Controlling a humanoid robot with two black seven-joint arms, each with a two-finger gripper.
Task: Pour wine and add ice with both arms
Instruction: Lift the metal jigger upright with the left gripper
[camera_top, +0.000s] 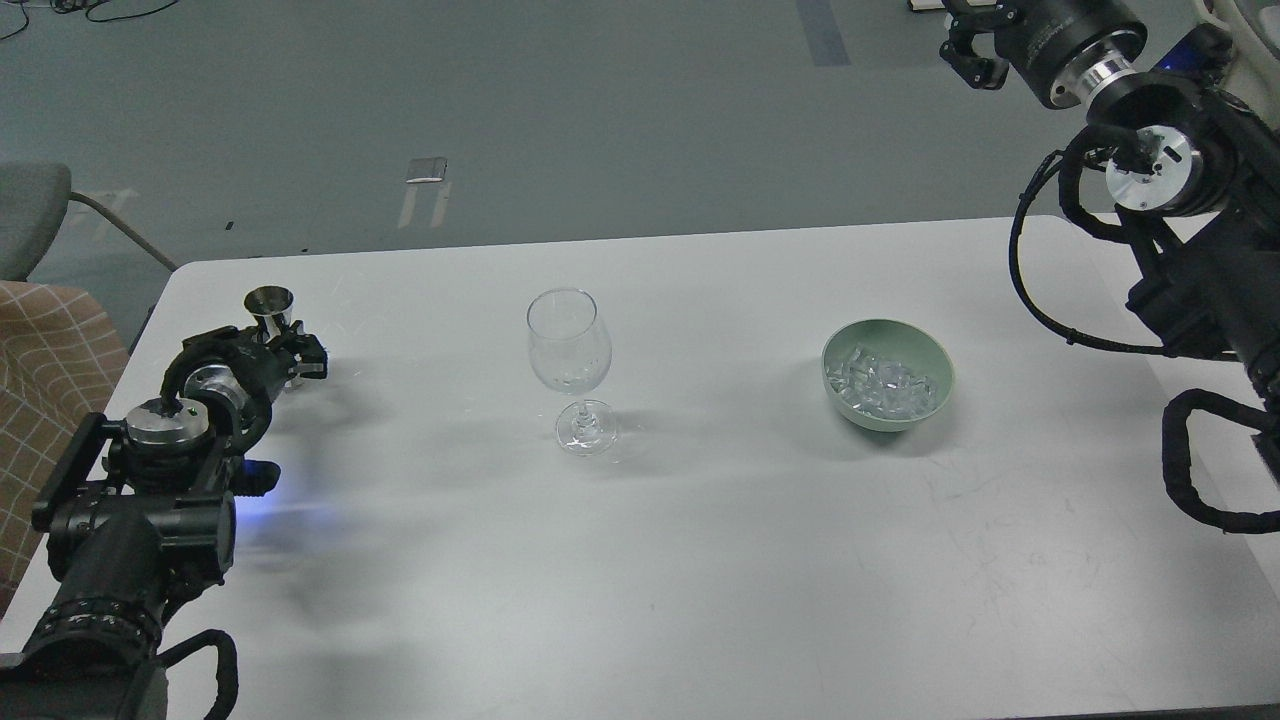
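Worktop (700, 560): smooth white matte slab, faintly scuffed.
Wine glass (569, 368): clear, tulip-shaped bowl on a short stem and round foot, upright at centre; no wine can be made out in it.
Bowl (935, 365): pale green, rounded, right of the glass and well apart.
Ice (885, 387): glassy irregular chunks heaped inside the bowl.
Jigger (270, 305): small shiny metal cup, far left.
Left tool (290, 360): black, at the jigger's base; gripping it.
Right tool (970, 50): black, raised beyond the worktop; state unclear.
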